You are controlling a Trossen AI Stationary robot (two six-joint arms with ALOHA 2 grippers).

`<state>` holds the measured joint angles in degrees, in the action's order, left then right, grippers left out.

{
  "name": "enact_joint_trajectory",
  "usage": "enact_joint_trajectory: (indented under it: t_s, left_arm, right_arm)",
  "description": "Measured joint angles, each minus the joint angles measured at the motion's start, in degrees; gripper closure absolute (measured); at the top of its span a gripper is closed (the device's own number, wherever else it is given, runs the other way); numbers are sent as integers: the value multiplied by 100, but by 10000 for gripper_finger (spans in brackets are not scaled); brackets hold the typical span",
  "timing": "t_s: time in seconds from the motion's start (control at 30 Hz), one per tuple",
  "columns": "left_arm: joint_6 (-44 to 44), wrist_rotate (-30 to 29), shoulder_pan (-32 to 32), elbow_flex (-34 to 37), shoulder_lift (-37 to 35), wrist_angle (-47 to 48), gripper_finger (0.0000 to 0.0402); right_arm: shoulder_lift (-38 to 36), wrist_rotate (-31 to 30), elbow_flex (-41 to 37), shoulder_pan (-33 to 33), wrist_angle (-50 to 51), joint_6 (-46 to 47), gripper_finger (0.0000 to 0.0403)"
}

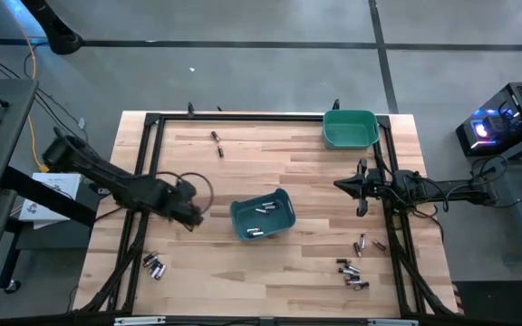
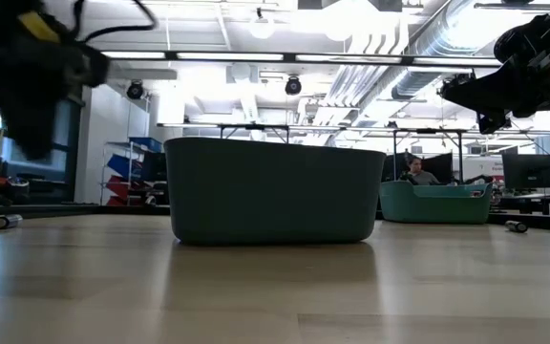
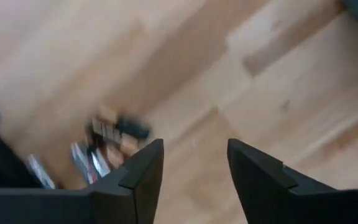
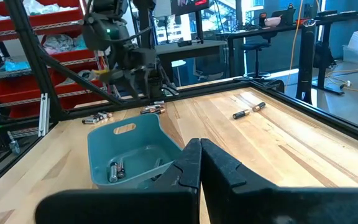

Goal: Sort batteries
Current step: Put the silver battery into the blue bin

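Left gripper (image 1: 192, 214) open beside bin (image 1: 263, 217)

Pale smooth wooden table (image 1: 270, 172), matt teal plastic bins (image 1: 263, 217).

Grey concrete floor (image 1: 270, 77) lay around the table, crossed by dark seams. Overhead, silver ducts (image 2: 428, 38) and strip lights (image 2: 285, 57) ran across a bright white ceiling. Far across the room a person (image 2: 414, 172) sat at a desk among monitors (image 2: 528, 172). Red shelving (image 4: 17, 56) with bins stood behind the table's left side, and an office chair (image 4: 253, 53) waited by desks (image 4: 303, 22) further back.
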<state>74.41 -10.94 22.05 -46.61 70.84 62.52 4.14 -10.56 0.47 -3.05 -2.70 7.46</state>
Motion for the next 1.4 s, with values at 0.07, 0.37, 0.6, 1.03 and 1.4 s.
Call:
enact_joint_trajectory:
  t_s: [0.07, 0.37, 0.6, 1.03, 1.4]
  left_arm:
    - [441, 289, 135, 165, -254, 85, 223]
    - [1900, 761, 578, 700, -446, 69, 234]
    - [2590, 1131, 937, 730, -496, 257, 231]
    - [2736, 1056, 727, 745, -80, 326, 235]
    - [1256, 1976, 33, 745, 1415, 418, 271]
  right_arm:
    - [0, 1, 0, 0, 0, 0, 403]
    - [0, 1, 0, -1, 0, -2, 403]
    - [0, 1, 0, 0, -2, 0, 403]
    - [0, 0, 0, -2, 0, -1, 403]
    - [0, -1, 0, -1, -1, -2, 403]
